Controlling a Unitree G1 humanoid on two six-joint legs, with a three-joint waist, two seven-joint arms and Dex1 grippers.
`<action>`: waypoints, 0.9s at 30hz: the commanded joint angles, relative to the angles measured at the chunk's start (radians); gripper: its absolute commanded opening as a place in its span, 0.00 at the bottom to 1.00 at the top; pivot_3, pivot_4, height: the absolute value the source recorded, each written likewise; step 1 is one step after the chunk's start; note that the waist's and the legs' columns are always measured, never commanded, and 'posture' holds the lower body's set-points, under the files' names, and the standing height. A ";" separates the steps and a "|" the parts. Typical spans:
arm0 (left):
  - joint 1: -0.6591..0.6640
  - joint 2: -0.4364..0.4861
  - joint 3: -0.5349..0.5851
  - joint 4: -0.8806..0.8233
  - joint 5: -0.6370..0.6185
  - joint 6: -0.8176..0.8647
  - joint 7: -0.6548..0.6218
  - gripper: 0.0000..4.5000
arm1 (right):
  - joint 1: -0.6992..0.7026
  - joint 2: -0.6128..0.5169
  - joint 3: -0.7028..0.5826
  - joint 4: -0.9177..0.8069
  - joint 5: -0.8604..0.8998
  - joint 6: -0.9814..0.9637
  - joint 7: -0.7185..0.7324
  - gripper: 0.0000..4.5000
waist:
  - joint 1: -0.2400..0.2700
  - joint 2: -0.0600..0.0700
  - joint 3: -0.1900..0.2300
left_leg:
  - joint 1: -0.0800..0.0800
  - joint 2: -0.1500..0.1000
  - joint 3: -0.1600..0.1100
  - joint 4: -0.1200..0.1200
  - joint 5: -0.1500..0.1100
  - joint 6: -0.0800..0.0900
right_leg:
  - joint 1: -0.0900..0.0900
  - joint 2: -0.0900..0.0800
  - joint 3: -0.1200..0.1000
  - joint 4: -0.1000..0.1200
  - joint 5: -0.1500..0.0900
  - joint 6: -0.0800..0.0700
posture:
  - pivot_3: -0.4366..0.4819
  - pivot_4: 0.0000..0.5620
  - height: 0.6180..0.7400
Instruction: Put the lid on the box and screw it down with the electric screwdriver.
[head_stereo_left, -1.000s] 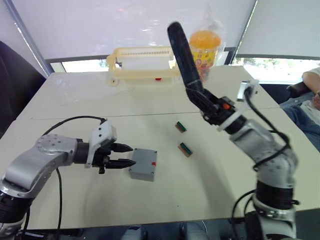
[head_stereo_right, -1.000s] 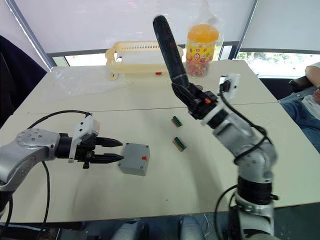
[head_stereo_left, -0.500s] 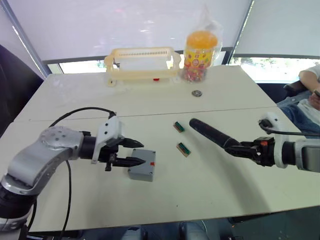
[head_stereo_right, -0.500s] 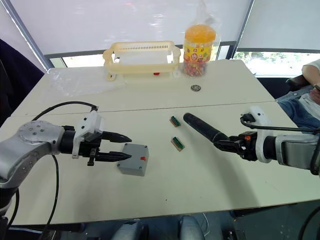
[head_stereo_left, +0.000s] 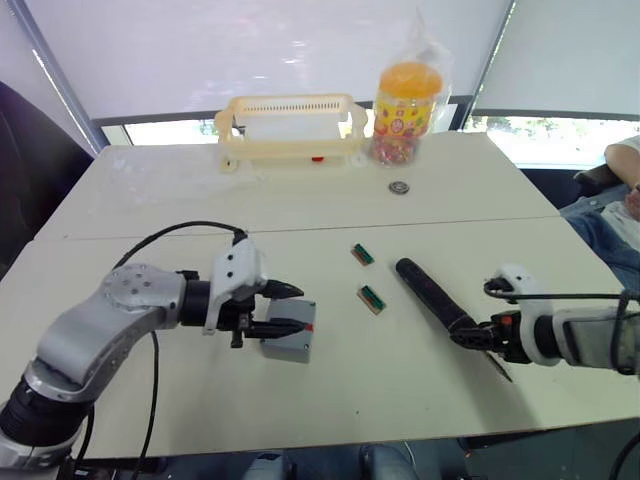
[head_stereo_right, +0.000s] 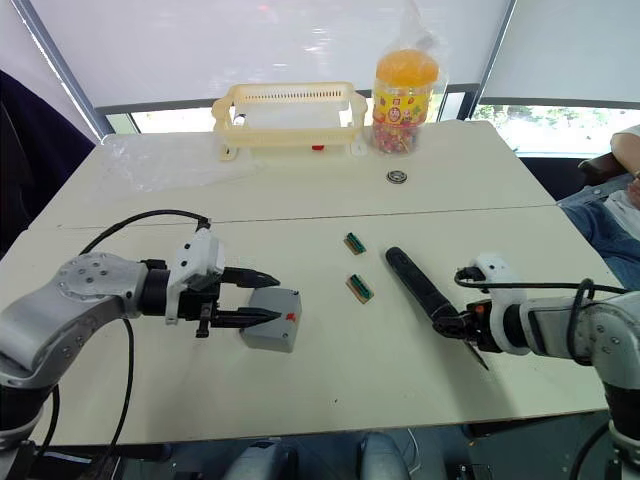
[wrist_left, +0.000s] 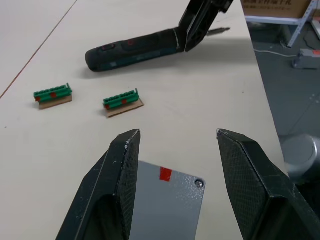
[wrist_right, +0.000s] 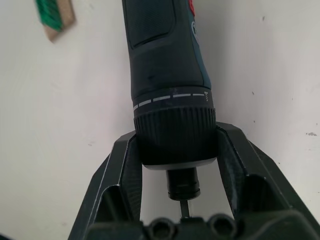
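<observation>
The grey box sits on the table near the front, left of centre. The lid lies flat on top of it, with a red mark and a screw in one corner. My left gripper is open, its two fingers reaching over the box's left edge from either side without gripping it. The black electric screwdriver lies at a slant on the table to the right, bit pointing toward the front edge. My right gripper is opening around the screwdriver's collar just behind the bit.
Two small green terminal blocks lie between the box and the screwdriver. A yellow basket, a jar of sweets and a small round metal piece stand at the back. A person sits at the right edge.
My right arm has swung the screwdriver down from upright to lying on the table. My left gripper has moved right, from beside the box to over its edge.
</observation>
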 joint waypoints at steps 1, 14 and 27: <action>0.001 -0.002 0.004 -0.019 -0.004 -0.005 0.005 0.55 | -0.002 -0.039 0.049 -0.015 -0.071 -0.049 0.041 0.77 | -0.001 0.000 0.000 | 0.000 0.000 0.000 0.000 0.000 0.000 | 0.000 0.000 0.000 0.000 0.000 0.000 | 0.48 0.27 1.00; 0.043 -0.029 -0.005 -0.040 0.008 -0.016 0.037 0.55 | -0.155 -0.245 0.331 0.121 -0.257 -0.214 0.399 0.99 | -0.002 0.000 0.000 | 0.001 0.000 0.000 0.000 0.000 0.000 | 0.002 0.001 -0.001 -0.002 0.000 0.000 | 0.48 0.27 1.00; 0.099 -0.043 -0.004 -0.087 0.009 -0.010 0.105 0.55 | -0.344 -0.205 0.572 0.273 -0.460 -0.300 0.625 0.99 | -0.002 0.000 0.000 | 0.001 0.000 -0.002 0.000 0.000 0.000 | 0.002 0.000 -0.001 -0.003 0.000 0.000 | 0.48 0.27 1.00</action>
